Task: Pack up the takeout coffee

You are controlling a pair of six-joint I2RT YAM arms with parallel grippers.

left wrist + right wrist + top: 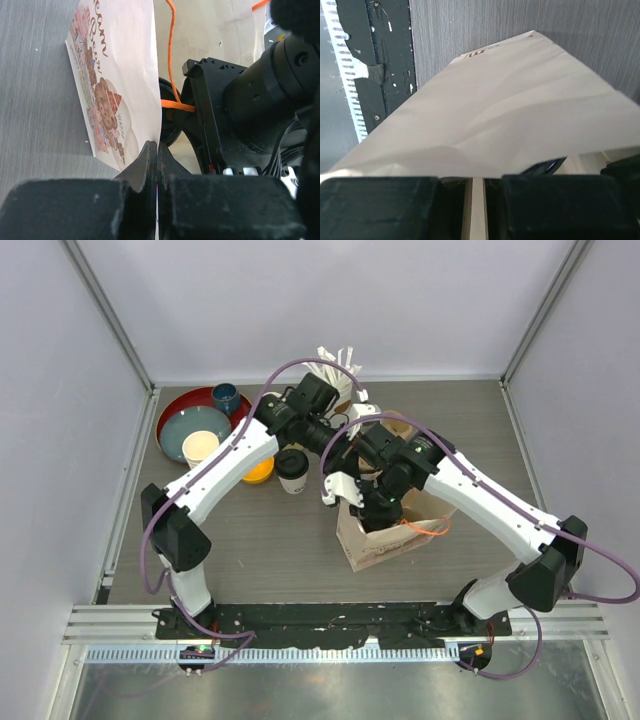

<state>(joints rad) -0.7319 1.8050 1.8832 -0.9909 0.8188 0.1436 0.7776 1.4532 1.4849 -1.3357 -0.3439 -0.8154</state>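
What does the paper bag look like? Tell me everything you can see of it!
The paper bag is thin, pale paper with orange handles and a teddy-bear picture on one side. It stands open on the grey table. The left end effector pinches one wall's edge, and the right end effector reaches inside the bag.

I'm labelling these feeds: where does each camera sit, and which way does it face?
Top external: above and behind the bases, looking down on the table; both arms show.
Left wrist: looks along the left pincer, shut on the printed paper bag; the right arm's black wrist shows beside it.
Right wrist: looks past the right pincer, reaching behind the bag's plain wall, toward the table's near edge.
Shared: all three see the bag.
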